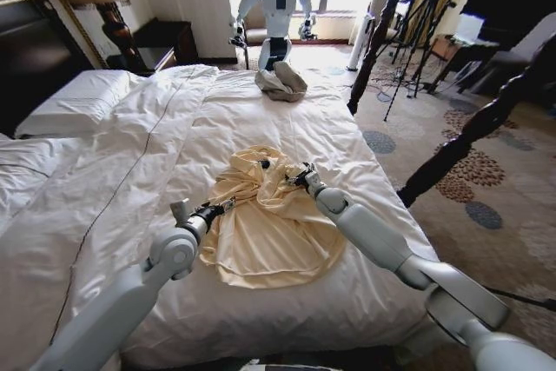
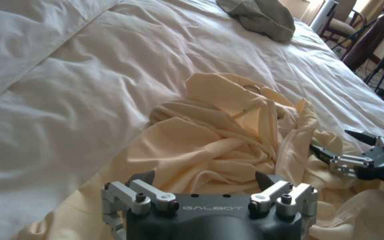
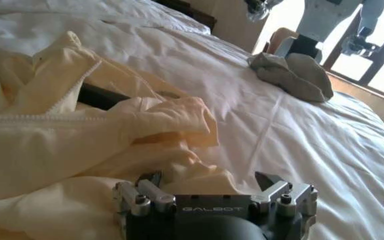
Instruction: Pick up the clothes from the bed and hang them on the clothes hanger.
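The clothes [image 1: 269,219], a pale cream-yellow shirt, lie crumpled on the bed [image 1: 365,149], on the white duvet in its near half, toward the foot-side edge. The cloth is bunched into folds at its far end and spreads flatter toward the near edge of the bed.

The left gripper [image 1: 228,204] sits at the shirt's left edge, low over the fabric; in the left wrist view its fingers [image 2: 272,180] stand spread apart with the shirt [image 2: 225,145] lying ahead of them, nothing between them. The right gripper [image 1: 298,175] is at the bunched far end of the shirt, on its right side; its fingers [image 3: 269,180] are also parted, resting against the cream folds [image 3: 78,130] (a dark, slim strip [image 3: 102,95] shows among the folds just beyond, too hidden to identify). From the left wrist, the right gripper [image 2: 335,155] appears just beside the shirt's edge.

Beyond the shirt, near the far edge of the bed, lies a small grey-beige cloth bundle [image 1: 281,82].
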